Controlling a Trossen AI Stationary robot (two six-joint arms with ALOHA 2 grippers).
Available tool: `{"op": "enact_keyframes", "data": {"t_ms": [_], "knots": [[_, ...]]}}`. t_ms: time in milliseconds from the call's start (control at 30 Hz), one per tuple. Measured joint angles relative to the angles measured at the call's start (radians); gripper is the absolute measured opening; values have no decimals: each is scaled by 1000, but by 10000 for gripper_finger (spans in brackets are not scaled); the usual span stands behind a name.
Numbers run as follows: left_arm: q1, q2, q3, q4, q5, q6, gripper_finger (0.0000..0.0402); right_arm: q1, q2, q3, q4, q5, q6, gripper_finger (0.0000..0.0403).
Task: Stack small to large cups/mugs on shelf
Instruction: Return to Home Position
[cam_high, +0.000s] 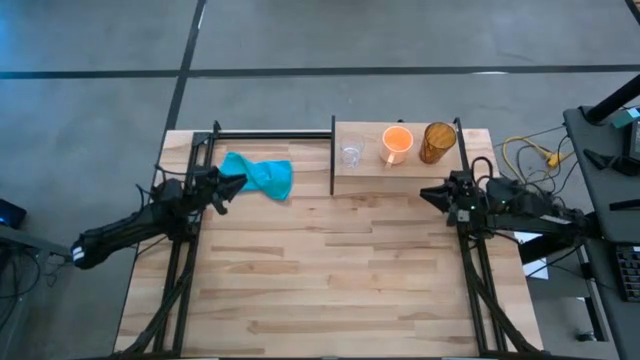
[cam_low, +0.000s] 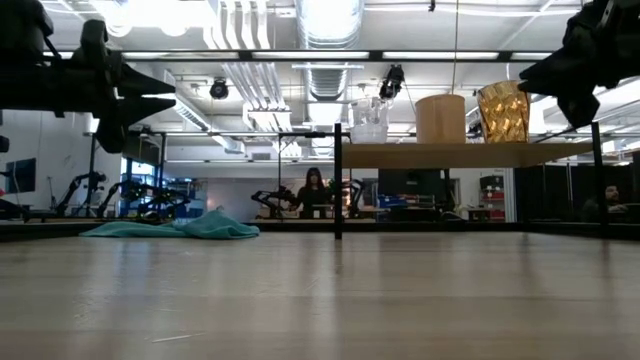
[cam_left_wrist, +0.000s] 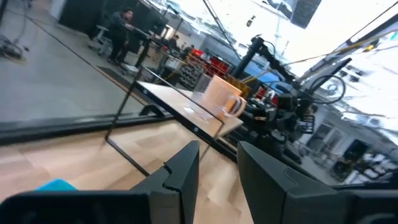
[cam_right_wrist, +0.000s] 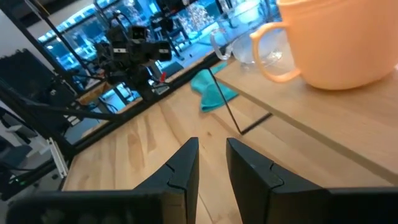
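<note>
Now all three vessels stand in a row on the shelf (cam_high: 372, 170) at the upper right of the overhead frame: glass cup (cam_high: 351, 153) leftmost, orange mug (cam_high: 397, 143) in the middle, brown cup (cam_high: 437, 142) rightmost. The left gripper (cam_high: 236, 186) hangs at middle left beside the teal cloth (cam_high: 262, 175), and the right gripper (cam_high: 428, 195) is just below the shelf. Both have their fingers slightly parted and empty.
</note>
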Motion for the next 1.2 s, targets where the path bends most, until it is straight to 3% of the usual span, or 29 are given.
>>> {"op": "enact_keyframes", "data": {"t_ms": [567, 733, 1200], "knots": [[-49, 84, -16, 99, 25, -69, 96, 0, 0, -295, 496, -104, 14, 77], [-78, 130, -17, 159, 25, -69, 96, 0, 2, -311, 521, -151, 62, 77], [-106, 247, -19, 191, 10, -67, 96, 0, 2, -311, 513, -155, 78, 77]]}}
